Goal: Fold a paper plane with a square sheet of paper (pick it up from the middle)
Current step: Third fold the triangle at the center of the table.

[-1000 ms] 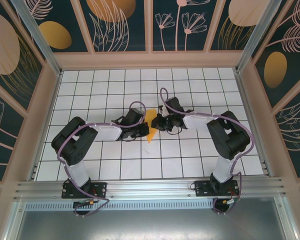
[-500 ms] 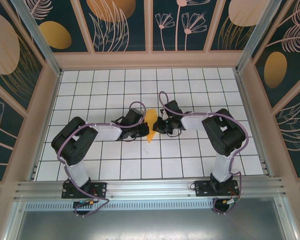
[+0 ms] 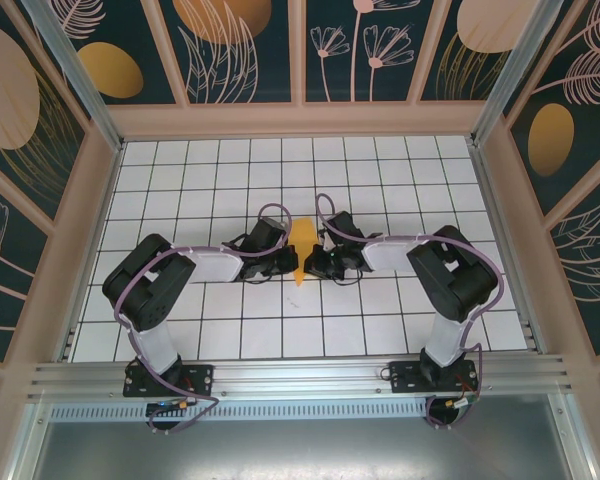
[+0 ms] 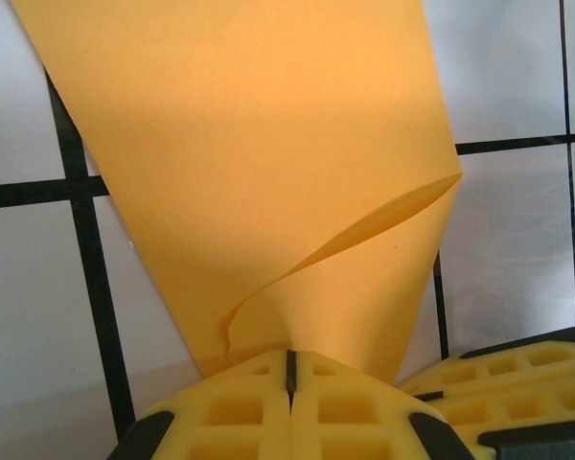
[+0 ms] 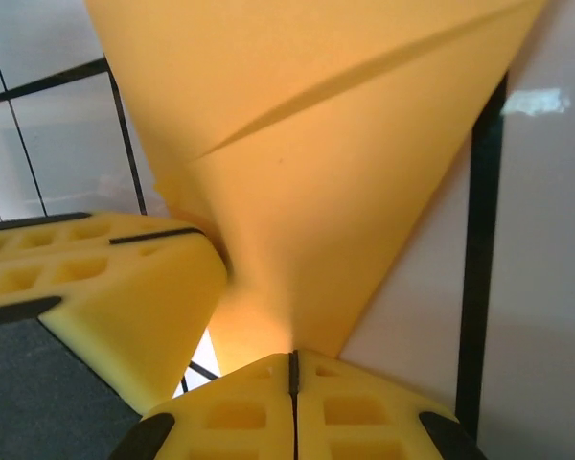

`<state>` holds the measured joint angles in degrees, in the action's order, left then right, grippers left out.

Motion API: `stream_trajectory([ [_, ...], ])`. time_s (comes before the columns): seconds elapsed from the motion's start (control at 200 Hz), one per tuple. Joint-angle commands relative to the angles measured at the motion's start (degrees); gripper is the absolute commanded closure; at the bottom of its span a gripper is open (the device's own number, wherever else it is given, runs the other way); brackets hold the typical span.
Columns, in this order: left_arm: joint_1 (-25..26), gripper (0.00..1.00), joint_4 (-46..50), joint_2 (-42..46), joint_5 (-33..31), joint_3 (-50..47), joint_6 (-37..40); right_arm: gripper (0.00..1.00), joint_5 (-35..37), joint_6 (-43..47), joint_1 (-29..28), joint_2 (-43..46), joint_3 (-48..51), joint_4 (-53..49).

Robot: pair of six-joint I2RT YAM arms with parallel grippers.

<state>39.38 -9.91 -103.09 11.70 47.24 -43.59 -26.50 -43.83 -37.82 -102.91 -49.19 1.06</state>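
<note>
From where I stand, both arms meet in the middle of the bench [image 3: 180, 180], with the orange-yellow paper [image 3: 300, 248] caught between them. The left end effector [image 4: 289, 362] has its yellow pads pressed together on one edge of the paper, no gap showing at the seam. The right end effector [image 5: 291, 362] is the same on the opposite edge, pads tight together with the paper coming out from between them.

For each end effector the paper sits right at the tips and fans out straight ahead, widening as it goes. Seen from above, it is a slim folded shape whose long axis runs across the line joining the two end effectors, the broad end beyond them and the pointed one short of them. Neither arm is nearer, since both are touching it, and their tips are just beside one another: the right one's pad [image 4: 503, 379] shows to the side of the left one's.

One layer [image 4: 383, 225] bows up, not yet flat. I would guess the next move is a pull or a press along that long axis, which needs both grips to hold.
</note>
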Motion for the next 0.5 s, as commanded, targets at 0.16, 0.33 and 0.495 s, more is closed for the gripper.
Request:
stream_trajectory([
  [0.16,-0.3,1.0,4.6,-1.6,-2.7,-2.0,0.6,0.91,2.1,-0.7,-1.2,1.7,0.8,-1.8],
  [0.33,-0.2,1.0,4.5,-1.6,-2.7,-2.2,0.4,0.91,-0.4,-2.4,-2.8,4.3,1.0,0.5],
  [0.495,-0.3,1.0,4.4,-1.5,-2.7,-2.1,0.4,0.91,-0.1,-4.2,-3.9,3.4,2.5,2.1],
])
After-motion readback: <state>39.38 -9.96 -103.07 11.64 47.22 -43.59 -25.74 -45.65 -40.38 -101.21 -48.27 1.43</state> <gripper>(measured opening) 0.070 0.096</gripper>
